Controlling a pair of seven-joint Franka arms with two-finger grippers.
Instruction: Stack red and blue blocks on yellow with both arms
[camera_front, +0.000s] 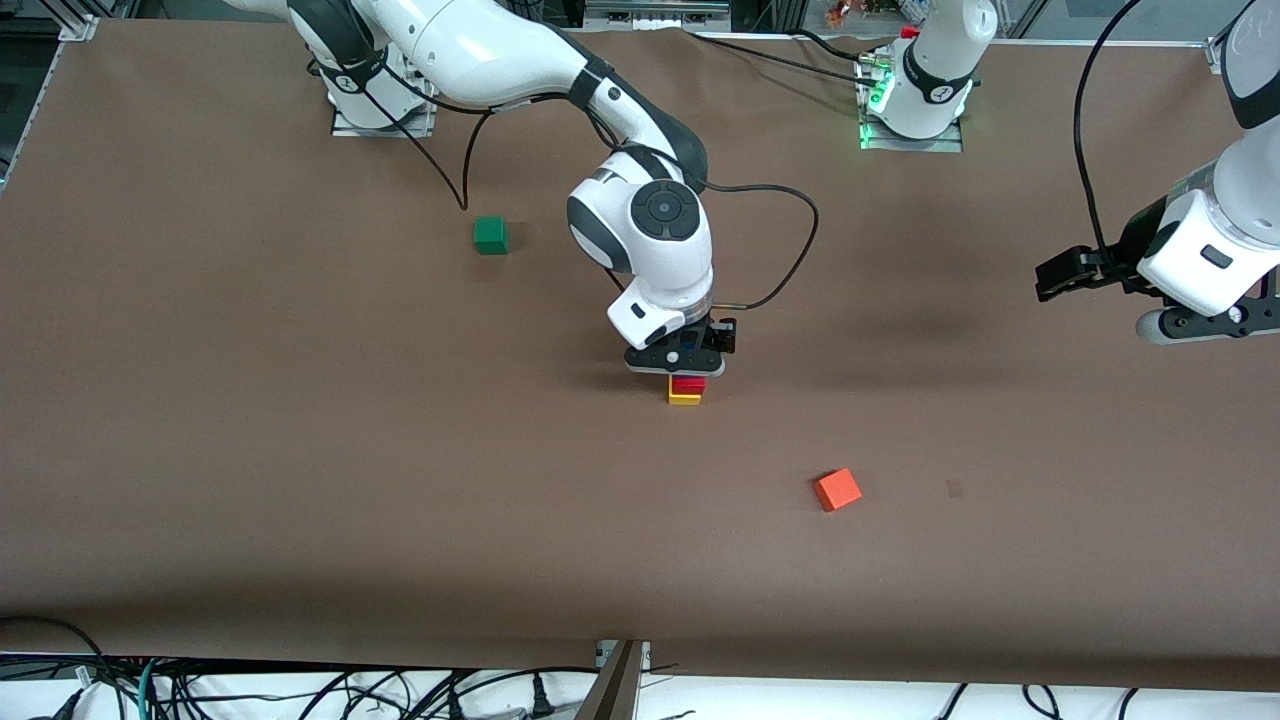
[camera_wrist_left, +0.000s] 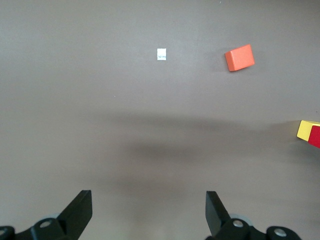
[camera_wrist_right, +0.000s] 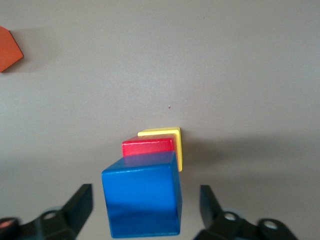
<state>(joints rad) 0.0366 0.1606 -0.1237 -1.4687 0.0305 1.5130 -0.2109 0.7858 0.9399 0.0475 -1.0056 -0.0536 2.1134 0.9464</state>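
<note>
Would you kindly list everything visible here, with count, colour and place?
yellow cube: one, yellow, mid-table, bottom of the stack.
red cube: one, red, on the yellow cube.
blue cube: one, blue, on the red cube, between the right hand's open fingers.
orange cube: one, orange, nearer the front camera than the stack, toward the left arm's end.
green cube: one, green, farther from the front camera, toward the right arm's end.
table: one, brown.
right hand: black, open, over the stack.
left hand: black, open, waiting over bare table.
</note>
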